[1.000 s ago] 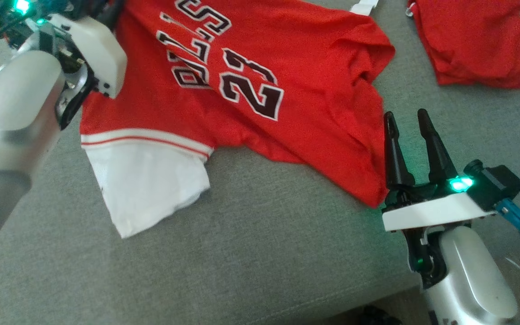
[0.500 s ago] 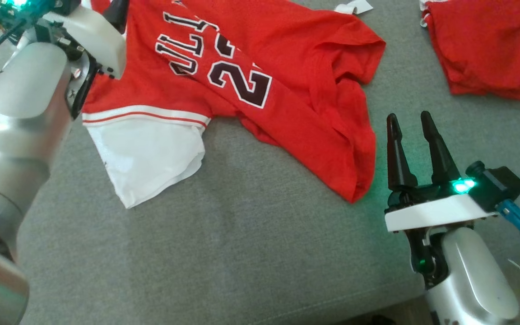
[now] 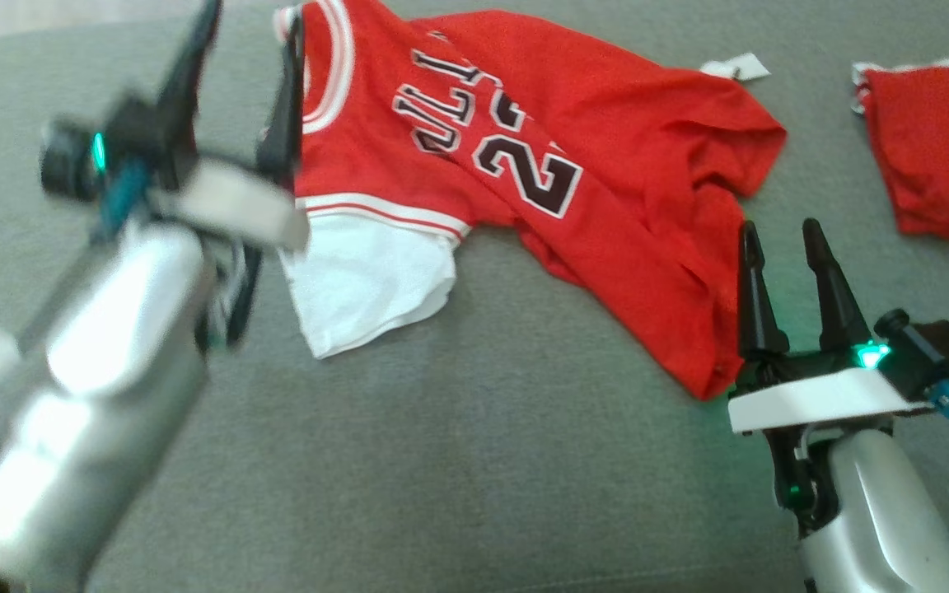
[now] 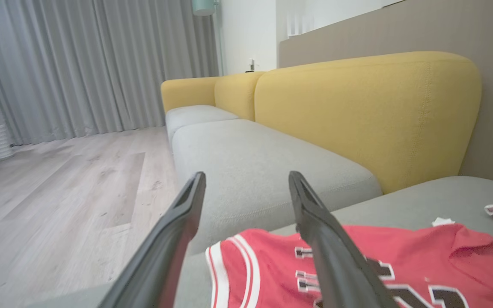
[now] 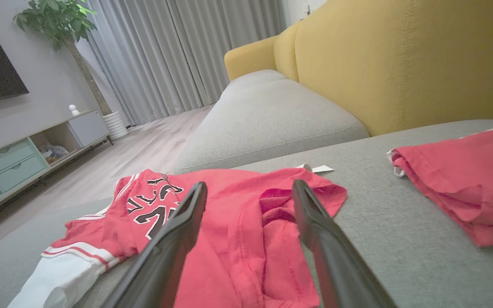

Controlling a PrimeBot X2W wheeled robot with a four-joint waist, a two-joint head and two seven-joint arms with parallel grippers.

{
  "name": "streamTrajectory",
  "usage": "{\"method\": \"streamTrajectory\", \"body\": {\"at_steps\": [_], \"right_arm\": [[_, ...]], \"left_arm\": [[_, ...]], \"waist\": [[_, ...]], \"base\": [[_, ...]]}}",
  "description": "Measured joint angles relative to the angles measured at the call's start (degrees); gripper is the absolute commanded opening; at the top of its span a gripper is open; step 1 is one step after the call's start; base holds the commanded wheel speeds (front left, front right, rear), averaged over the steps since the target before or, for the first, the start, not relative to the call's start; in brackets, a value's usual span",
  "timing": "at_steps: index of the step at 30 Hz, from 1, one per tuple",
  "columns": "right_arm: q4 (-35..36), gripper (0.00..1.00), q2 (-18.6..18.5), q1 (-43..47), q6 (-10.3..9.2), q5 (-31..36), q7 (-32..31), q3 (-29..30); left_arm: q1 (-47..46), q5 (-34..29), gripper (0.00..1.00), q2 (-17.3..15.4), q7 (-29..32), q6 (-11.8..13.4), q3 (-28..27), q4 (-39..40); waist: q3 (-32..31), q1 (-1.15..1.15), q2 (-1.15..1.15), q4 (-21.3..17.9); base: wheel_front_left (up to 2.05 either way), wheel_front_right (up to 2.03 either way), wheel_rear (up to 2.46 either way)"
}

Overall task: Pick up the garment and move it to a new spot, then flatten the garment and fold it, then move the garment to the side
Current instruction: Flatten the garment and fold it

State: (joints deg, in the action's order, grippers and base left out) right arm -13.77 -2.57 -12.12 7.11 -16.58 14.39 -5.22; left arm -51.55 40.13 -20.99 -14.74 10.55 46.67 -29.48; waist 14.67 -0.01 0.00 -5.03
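Fingers (image 4: 180, 222) of the left gripper (image 3: 254, 16) stand spread wide with nothing between them, raised off the fabric just left of the jersey's (image 3: 623, 165) white-trimmed collar; the arm is blurred in the head view. A second ago this gripper sat low against the jersey's left edge above the white sleeve (image 3: 367, 280), its fingers hidden from the head camera. The head camera has also shifted, so the whole scene sits further right and lower in the picture, and the collar now shows. The right gripper (image 3: 778, 226) is as it was: fingers (image 3: 830, 288) spread, empty, pointing up the view just beside the jersey's lower right corner. The jersey lies rumpled and spread across the grey sofa seat (image 3: 441, 461), print side up, with a fold covering part of the lettering. Counted: two grippers with two dark fingers each; two red garments, the numbered jersey and a second red garment (image 3: 936, 156) well apart at the right; one white sleeve in sight; one white tag (image 3: 734, 67) at the jersey's far edge.
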Motion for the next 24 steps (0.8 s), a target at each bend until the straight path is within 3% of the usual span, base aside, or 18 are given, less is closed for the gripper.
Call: {"method": "streamTrajectory", "body": {"at_steps": [4, 11, 15, 24], "right_arm": [[-0.40, 1.00, 0.00, 1.20, 0.00, 0.44, 0.00, 0.31], [-0.77, 1.00, 0.00, 2.40, 0.00, 0.99, -0.03, 0.62], [-0.85, 1.00, 0.00, 2.76, 0.00, 1.57, -0.27, 1.90], [-2.20, 1.00, 0.01, -2.97, 0.00, 5.03, -5.03, 5.58]], "left_arm": [[13.06, -3.70, 1.00, -0.67, 0.00, 3.20, -4.74, 9.59], [29.37, -8.75, 1.00, -0.35, 0.00, 5.69, -9.89, 19.63], [34.70, -10.77, 1.00, 1.03, 0.00, 5.49, -11.93, 22.45], [34.69, -14.63, 1.00, 5.69, 0.01, 2.10, -14.59, 22.54]], "waist": [[-1.70, 0.00, 0.00, 2.34], [-3.44, 0.00, 0.00, 5.05], [-3.31, 0.00, 0.00, 6.46], [-0.46, 0.01, 0.00, 8.32]], "base": [[0.00, 0.00, 0.00], [0.00, 0.00, 0.00], [0.00, 0.00, 0.00], [0.00, 0.00, 0.00]]}}
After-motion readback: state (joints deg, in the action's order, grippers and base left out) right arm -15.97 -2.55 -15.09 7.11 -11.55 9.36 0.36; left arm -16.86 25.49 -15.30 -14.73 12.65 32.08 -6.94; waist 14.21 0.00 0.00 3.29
